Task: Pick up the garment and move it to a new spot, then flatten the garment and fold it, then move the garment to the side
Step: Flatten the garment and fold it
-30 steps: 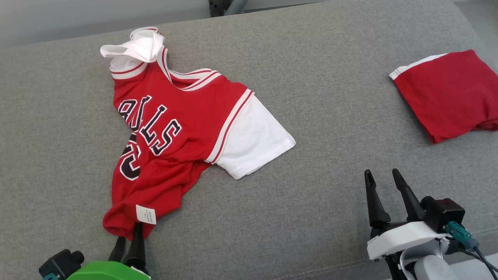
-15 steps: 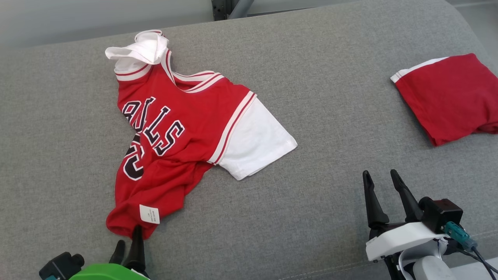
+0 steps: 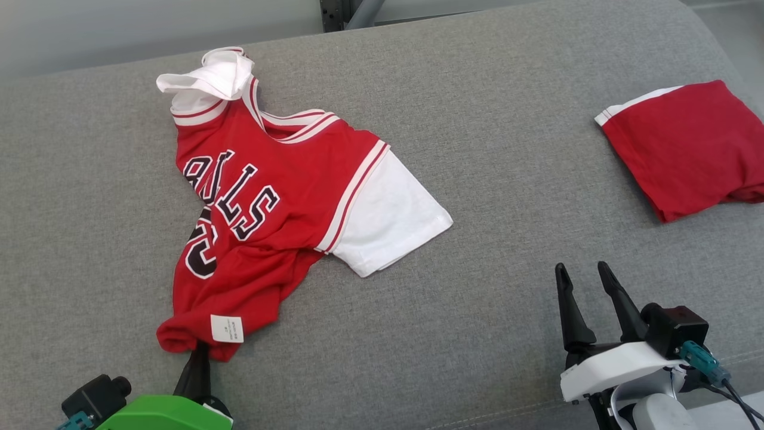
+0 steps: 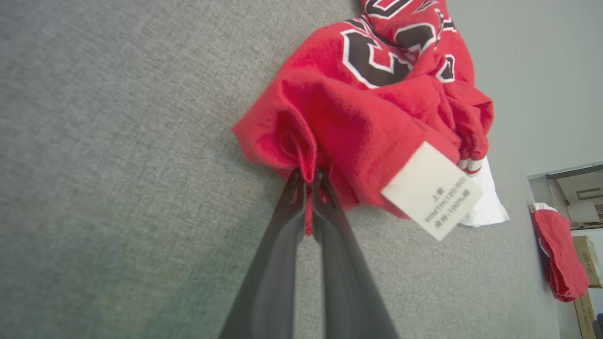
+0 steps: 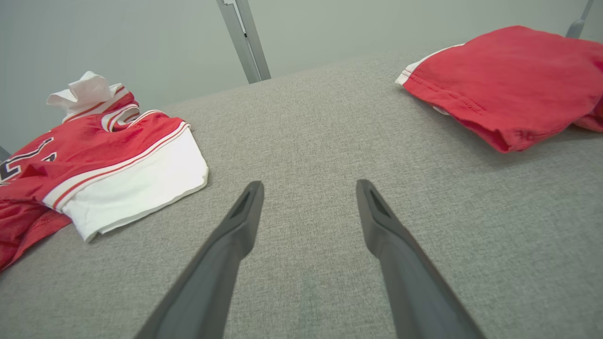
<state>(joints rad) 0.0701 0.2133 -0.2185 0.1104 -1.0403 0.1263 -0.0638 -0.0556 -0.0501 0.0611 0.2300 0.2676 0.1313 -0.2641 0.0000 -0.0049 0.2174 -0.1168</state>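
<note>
The left claw pinches the bottom hem of the red Bulls jersey, which lies crumpled on the grey cushion, toward its left. The right claw hovers spread and empty.

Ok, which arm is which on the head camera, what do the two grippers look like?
The left gripper has a bright green housing; the right gripper has a white housing, with a teal plug and black cable trailing off it. Both carry a black camera block and two long, dark, tapering fingers.
</note>
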